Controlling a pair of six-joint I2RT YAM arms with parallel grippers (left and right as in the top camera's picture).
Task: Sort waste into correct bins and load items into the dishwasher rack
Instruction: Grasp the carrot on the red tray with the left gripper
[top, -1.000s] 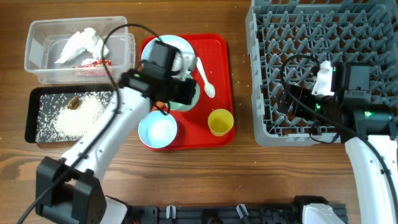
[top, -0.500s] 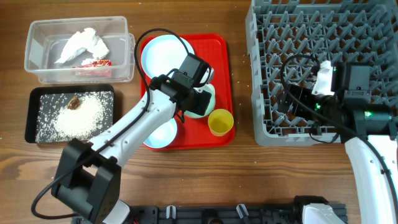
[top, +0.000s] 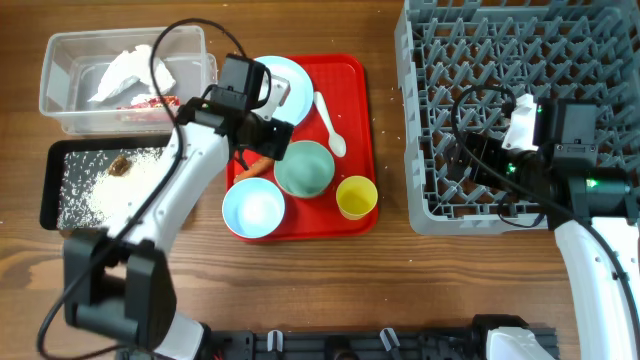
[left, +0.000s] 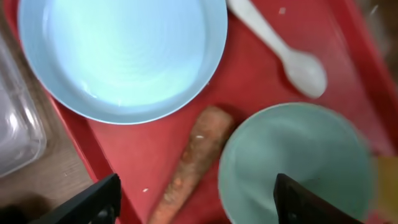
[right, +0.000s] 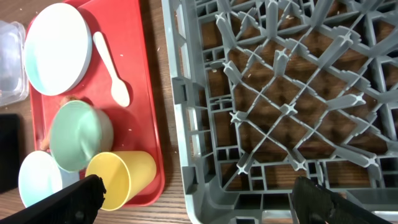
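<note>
My left gripper (top: 256, 143) hangs open over the red tray (top: 352, 90). Below its spread fingers, the orange carrot lies on the tray, untouched, between the light blue plate (left: 124, 56) and the pale green bowl (left: 292, 162). The white spoon (top: 330, 124), light blue bowl (top: 253, 210) and yellow cup (top: 355, 197) also sit on the tray. Tissue (top: 128, 70) and red wrapper (top: 152, 101) lie in the clear tub (top: 60, 105). Rice and a brown lump (top: 119, 166) lie in the black tray (top: 52, 190). My right gripper (top: 478, 160) hovers open over the empty grey rack (top: 520, 60).
In the right wrist view the rack's near left corner (right: 205, 186) stands beside the red tray (right: 152, 112), with a strip of bare wood between them. The tub and black tray sit left of the red tray.
My left gripper has opened from shut. Its arm swung right, then back left over the carrot, now uncovered. The green bowl sits slightly further right. The right arm has not moved.
</note>
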